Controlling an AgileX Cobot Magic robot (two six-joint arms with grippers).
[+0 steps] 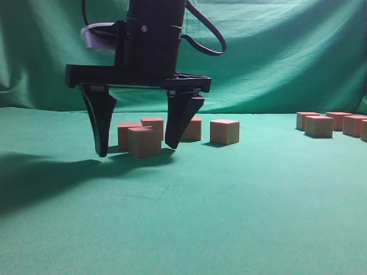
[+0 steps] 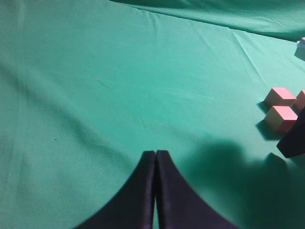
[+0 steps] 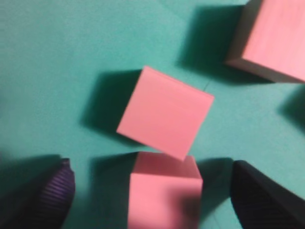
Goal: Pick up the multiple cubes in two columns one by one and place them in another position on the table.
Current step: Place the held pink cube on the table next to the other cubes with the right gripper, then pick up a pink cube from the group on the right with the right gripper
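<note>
On the left half of the table (image 1: 241,217) I see my right gripper (image 1: 139,150) hanging low with its jaws spread wide, one finger on each side of a cube (image 1: 144,141) that sits on the green cloth. Neither finger touches that cube; it rests free between them, tips near the cloth. From the right wrist camera the same cube (image 3: 164,191) lies between the two dark fingertips (image 3: 57,191), and a second cube (image 3: 165,118), turned at an angle, sits just beyond it, their edges meeting or nearly so. A third cube (image 3: 269,38) shows at the upper right corner of that view.

Behind the gripper, in the exterior view, more cubes stand close together, and one cube (image 1: 224,131) stands a little apart to their right. Far off at the right edge, another group of cubes (image 1: 332,123) sits well apart from this cluster.

My left gripper (image 2: 155,164) shows its fingers pressed together, holding nothing, over bare cloth. Its camera catches three cubes (image 2: 281,112) at its right edge.
</note>
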